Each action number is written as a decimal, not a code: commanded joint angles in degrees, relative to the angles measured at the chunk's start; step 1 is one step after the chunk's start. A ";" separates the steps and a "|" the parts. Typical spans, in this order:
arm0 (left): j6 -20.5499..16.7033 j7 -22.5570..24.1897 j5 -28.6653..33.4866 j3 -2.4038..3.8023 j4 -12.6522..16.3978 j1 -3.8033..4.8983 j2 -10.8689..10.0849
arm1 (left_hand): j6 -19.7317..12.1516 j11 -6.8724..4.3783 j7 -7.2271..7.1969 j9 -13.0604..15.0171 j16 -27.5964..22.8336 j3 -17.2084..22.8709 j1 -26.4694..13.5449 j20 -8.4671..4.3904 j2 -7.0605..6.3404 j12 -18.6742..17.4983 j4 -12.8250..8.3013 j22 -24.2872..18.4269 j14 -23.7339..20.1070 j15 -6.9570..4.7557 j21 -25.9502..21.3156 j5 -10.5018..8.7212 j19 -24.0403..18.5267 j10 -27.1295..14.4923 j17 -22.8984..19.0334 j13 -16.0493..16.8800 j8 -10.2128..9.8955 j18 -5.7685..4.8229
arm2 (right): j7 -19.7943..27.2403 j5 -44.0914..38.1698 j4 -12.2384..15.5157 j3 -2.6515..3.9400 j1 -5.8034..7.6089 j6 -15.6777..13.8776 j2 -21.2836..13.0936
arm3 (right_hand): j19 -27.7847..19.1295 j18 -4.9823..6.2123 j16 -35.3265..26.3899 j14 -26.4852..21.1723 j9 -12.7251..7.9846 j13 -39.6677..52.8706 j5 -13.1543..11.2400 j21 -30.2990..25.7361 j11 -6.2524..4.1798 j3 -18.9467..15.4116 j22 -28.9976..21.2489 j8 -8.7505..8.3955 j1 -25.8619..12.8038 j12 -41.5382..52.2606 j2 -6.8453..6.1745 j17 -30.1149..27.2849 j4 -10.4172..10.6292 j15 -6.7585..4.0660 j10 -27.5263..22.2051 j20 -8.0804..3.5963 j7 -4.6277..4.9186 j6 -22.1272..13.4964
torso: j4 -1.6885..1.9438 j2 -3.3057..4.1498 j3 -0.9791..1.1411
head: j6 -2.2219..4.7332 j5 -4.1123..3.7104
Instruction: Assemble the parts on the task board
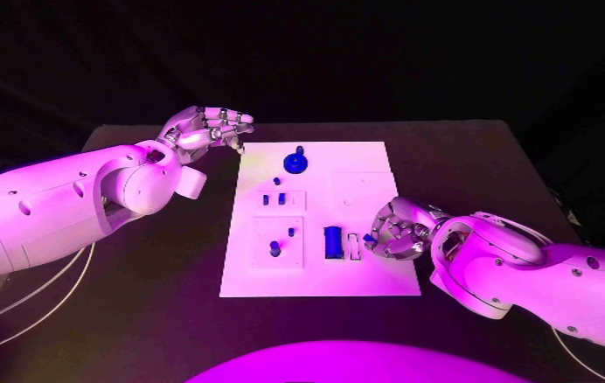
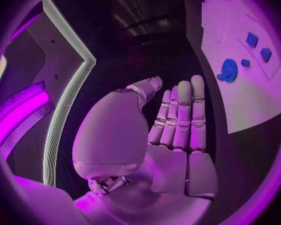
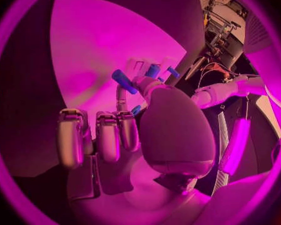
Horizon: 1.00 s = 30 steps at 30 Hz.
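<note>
The right hand (image 1: 401,228) is raised over the task board's (image 1: 365,160) right edge, its fingertips pinching a small blue part (image 1: 368,238) beside the blue block (image 1: 333,241), while the left hand (image 1: 208,127) hovers off the board's far-left corner, fingers apart, holding nothing.

White task board (image 1: 359,282) with blue parts (image 1: 333,241) between left robot hand (image 1: 211,128) and right robot hand (image 1: 401,228).

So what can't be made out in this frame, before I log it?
- Shapes of the small blue pieces mid-board: too small in the head view.
- Part of the white board: cut off by the left wrist view's rim.
</note>
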 commanded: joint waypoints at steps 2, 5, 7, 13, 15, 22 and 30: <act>0.74 0.33 0.03 0.03 0.21 0.03 0.10 | -0.35 0.00 -0.06 -0.02 0.03 0.06 0.41 0.32 0.17 0.32 0.06 -0.03 -0.40 0.03 -0.36 0.33 -0.03 -0.59 -0.08 -0.08 0.30 0.33 | -0.15 6.01 0.05 0.00 0.06 -0.50 0.83 | 4.26 -0.06 -0.07 5.67 0.24 13.02 0.06 -0.20 -0.24 8.20 13.51 0.31 -0.77 0.25 0.01 13.08 -7.83 -0.49 4.53 -0.38 -0.43 -0.19 | -0.02 -0.03 -0.05 | -0.03 0.04; 0.77 0.32 0.03 0.03 0.23 0.03 0.09 | -0.35 0.00 -0.06 -0.02 0.03 0.06 0.41 0.32 0.17 0.32 0.06 -0.03 -0.40 0.03 -0.36 0.33 -0.03 -0.59 -0.08 -0.08 0.30 0.33 | -0.58 6.62 -0.41 0.00 0.04 -0.02 1.62 | 4.23 -0.04 -0.08 5.67 0.42 12.98 -0.90 -0.30 -0.31 8.35 13.49 0.30 -2.70 0.13 -0.15 13.06 -7.76 -0.53 4.49 -0.41 -0.54 -0.18 | -0.05 -0.03 -0.06 | -0.04 0.01; 0.79 0.31 0.03 0.03 0.26 0.03 0.09 | -0.35 0.00 -0.06 -0.02 0.03 0.06 0.41 0.32 0.17 0.32 0.06 -0.03 -0.40 0.03 -0.36 0.33 -0.03 -0.59 -0.08 -0.08 0.30 0.33 | -0.90 6.78 -0.87 0.00 -0.01 0.10 2.16 | 4.20 -0.03 -0.10 5.66 0.43 13.01 -1.41 -0.38 -0.31 8.11 13.47 0.21 -4.30 0.17 -0.24 13.03 -7.35 -0.53 4.51 -0.42 -0.54 -0.06 | -0.04 0.00 -0.06 | -0.05 0.03; 0.84 0.28 0.03 0.03 0.32 0.03 0.04 | -0.35 0.00 -0.06 -0.02 0.03 0.06 0.41 0.32 0.17 0.32 0.06 -0.03 -0.40 0.03 -0.36 0.33 -0.03 -0.59 -0.08 -0.08 0.30 0.33 | -1.55 6.53 -2.37 -0.01 -0.21 -0.01 3.81 | 4.21 -0.03 -0.08 5.67 0.31 13.05 -2.83 -0.37 -0.27 6.88 13.47 -0.16 -7.37 0.21 -0.14 13.07 -6.17 -0.51 4.54 -0.40 -0.51 0.24 | -0.02 0.03 0.03 | -0.13 0.11; 0.86 0.27 0.03 0.03 0.32 0.03 0.03 | -0.35 0.00 -0.06 -0.02 0.03 0.06 0.41 0.32 0.17 0.32 0.06 -0.03 -0.40 0.03 -0.36 0.33 -0.03 -0.59 -0.08 -0.08 0.30 0.33 | -1.62 6.29 -2.70 -0.01 -0.24 -0.11 4.25 | 4.22 -0.04 -0.07 5.68 0.28 13.08 -2.85 -0.31 -0.26 6.79 13.48 -0.21 -7.69 0.26 -0.09 13.10 -6.03 -0.51 4.56 -0.40 -0.50 0.27 | -0.02 0.05 0.04 | -0.12 0.13; 0.93 0.23 0.03 0.03 0.36 0.03 0.02 | -0.35 0.00 -0.06 -0.02 0.03 0.06 0.41 0.32 0.17 0.32 0.06 -0.03 -0.40 0.03 -0.36 0.33 -0.03 -0.59 -0.08 -0.08 0.30 0.33 | -1.88 5.52 -3.83 -0.01 -0.38 -0.24 5.59 | 4.24 -0.05 -0.04 5.69 0.21 13.14 -3.05 -0.26 -0.25 6.37 13.49 -0.40 -9.11 0.37 0.12 13.16 -5.36 -0.49 4.61 -0.39 -0.49 0.49 | -0.04 0.03 0.01 | -0.15 0.16; 1.01 0.11 0.03 0.03 0.42 0.03 -0.06 | -0.37 0.02 -0.04 -0.03 0.06 0.07 0.44 0.31 0.19 0.37 0.06 0.00 -0.42 0.03 -0.34 0.30 -0.03 -0.64 -0.13 -0.11 0.33 0.32 | -2.39 5.02 -4.59 -0.01 -0.57 0.98 6.47 | 4.25 -0.05 -0.05 5.69 0.19 13.19 -3.32 -0.26 -0.26 5.94 13.49 -0.46 -10.62 0.44 0.39 13.15 -4.59 -0.51 4.64 -0.39 -0.53 0.87 | -0.04 0.02 0.00 | -0.27 0.22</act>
